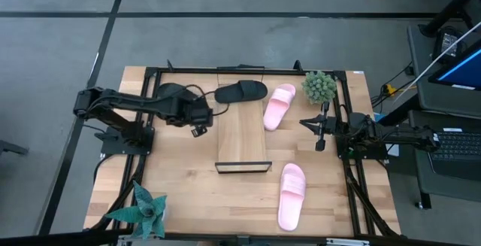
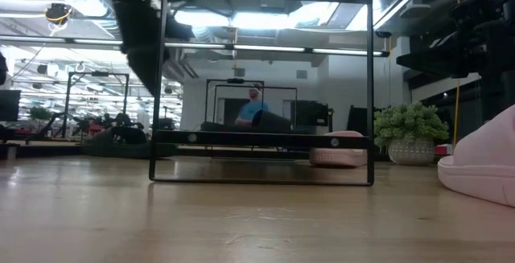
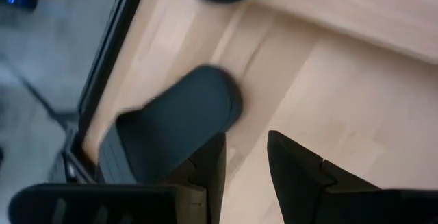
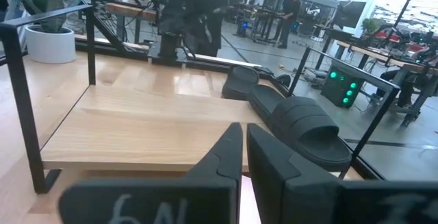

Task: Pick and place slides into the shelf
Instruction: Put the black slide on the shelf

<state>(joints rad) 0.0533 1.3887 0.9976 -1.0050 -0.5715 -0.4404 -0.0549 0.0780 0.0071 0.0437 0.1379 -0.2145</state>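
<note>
My left gripper (image 1: pixel 201 126), fingers parted and holding nothing, hovers left of centre beside a black slide (image 3: pixel 168 125), while my right gripper (image 1: pixel 319 131) waits right, nearly closed.

Two potted plants (image 1: pixel 319 86) (image 1: pixel 143 210) sit at opposite table corners (perhaps artificial, hard to tell).

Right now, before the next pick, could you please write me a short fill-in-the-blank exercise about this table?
1. Beside the shelf, the table carries ___ pink slides.
2. The slide at the shelf's far end is coloured ___.
3. The left hand, next to another dark slide, has its fingers ___.

Missing words: two; black; open
</note>
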